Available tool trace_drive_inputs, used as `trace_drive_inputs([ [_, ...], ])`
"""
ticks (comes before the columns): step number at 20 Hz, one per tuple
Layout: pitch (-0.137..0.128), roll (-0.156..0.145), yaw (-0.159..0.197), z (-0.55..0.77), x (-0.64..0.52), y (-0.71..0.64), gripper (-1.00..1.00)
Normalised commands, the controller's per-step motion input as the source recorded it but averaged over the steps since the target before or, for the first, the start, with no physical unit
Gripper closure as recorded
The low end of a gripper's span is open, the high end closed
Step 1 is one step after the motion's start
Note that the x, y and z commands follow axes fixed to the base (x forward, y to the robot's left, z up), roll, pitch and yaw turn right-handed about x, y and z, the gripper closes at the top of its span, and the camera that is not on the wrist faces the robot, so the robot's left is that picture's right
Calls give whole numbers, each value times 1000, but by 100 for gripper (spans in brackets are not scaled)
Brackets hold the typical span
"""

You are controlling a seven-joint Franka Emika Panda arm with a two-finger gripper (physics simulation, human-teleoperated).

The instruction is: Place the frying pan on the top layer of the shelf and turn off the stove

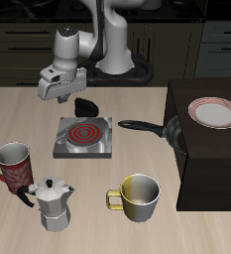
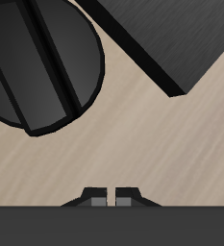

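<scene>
Your gripper is clenched on nothing in the upper left of the frame, behind the stove at the centre, while the frying pan lies partly inside the shelf at the right.

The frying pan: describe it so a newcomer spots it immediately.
Find the big dark shelf carrying a red-rimmed plate. The frying pan sits partly inside it, its long handle pointing toward the stove. It alone is shallow, black and long-handled.
</scene>
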Motion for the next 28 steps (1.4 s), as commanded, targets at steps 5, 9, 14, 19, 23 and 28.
trace_drive_inputs([
  [5, 17, -22, 2, 5, 10, -133, 100],
  [9, 39, -26, 39, -70, 35, -65, 100],
  [14, 6, -100, 100, 99, 4, -436, 100],
  [19, -13, -73, 30, 75, -61, -392, 100],
  [23, 7, -20, 53, 24, -91, -109, 100],
  [28, -115, -239, 119, 339, 73, -672, -100],
])
